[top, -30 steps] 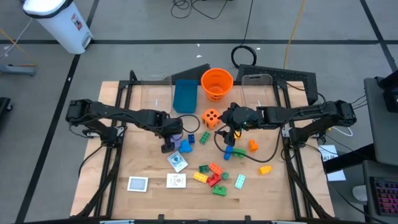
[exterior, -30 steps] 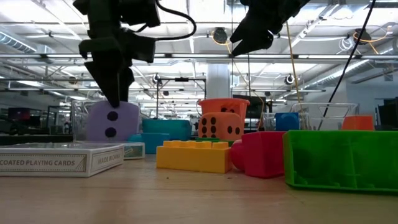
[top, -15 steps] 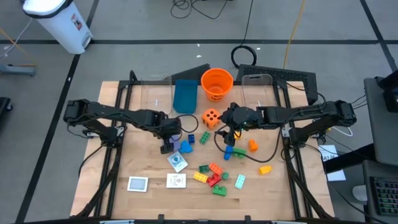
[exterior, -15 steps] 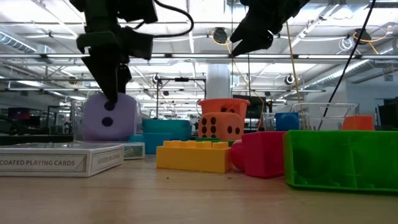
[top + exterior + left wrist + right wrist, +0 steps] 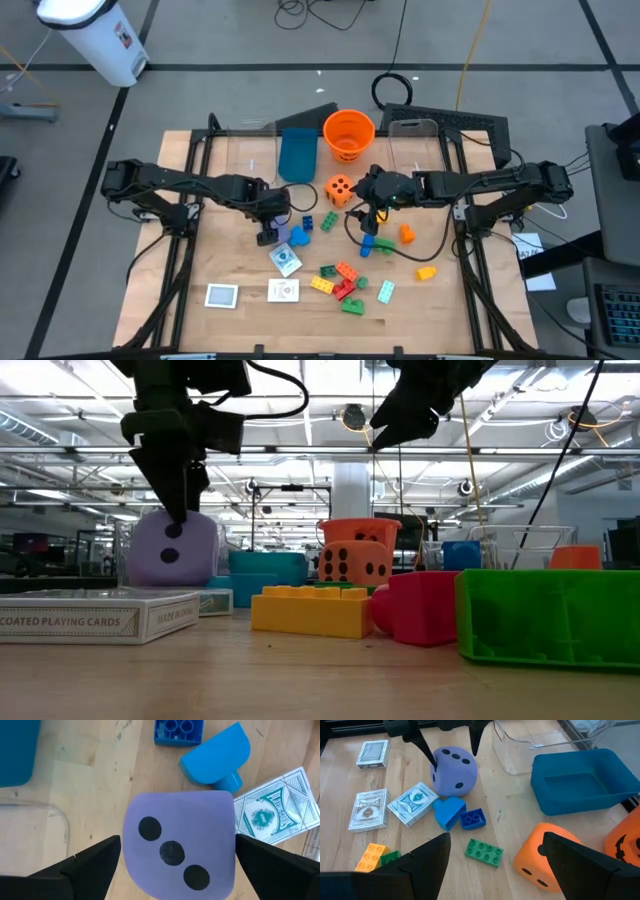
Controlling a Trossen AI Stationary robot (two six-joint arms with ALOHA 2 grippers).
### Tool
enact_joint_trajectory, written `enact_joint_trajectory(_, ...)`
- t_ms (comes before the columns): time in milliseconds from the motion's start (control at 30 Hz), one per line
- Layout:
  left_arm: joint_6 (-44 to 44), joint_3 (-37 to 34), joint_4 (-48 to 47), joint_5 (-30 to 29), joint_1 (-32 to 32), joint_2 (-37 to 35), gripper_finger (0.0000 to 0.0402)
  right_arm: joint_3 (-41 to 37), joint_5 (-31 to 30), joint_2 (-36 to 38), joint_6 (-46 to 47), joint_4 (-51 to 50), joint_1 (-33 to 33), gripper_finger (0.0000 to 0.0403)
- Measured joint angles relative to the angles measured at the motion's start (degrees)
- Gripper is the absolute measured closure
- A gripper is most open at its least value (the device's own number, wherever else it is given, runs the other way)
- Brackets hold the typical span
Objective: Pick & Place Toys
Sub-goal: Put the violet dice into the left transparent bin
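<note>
Holding the purple die (image 5: 179, 842) just above the wooden table (image 5: 200, 270), both jaws spread.

My left hand (image 5: 177, 865) is spread wide around the purple die (image 5: 180, 842), three dots up; blue brick (image 5: 178, 731) at twelve o'clock, card pack (image 5: 275, 815) at three.
</note>
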State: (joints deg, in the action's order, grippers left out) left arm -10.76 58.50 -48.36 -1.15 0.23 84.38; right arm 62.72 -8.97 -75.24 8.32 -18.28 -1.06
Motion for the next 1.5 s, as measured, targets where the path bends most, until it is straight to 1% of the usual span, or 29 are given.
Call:
enact_joint_trajectory(200,3.2,0.0,1.2,3.2,0.1,0.0,0.0004,0.0,0.0,0.0,0.0,0.0,0.0,0.0094)
enact_joint_trajectory(433,3.3,0.0,1.9,5.2,1.1,0.3,0.0004,0.0,0.0,0.0,0.4,0.0,0.0,0.0094)
enact_joint_trajectory(933,2.9,0.3,2.3,6.9,1.2,4.1,0.0004,0.0,0.0,0.0,0.4,-0.1,0.0,0.0094)
enact_joint_trajectory(1500,4.4,0.2,1.9,7.1,1.2,6.9,0.0004,0.0,0.0,0.0,0.0,0.0,0.0,0.0094)
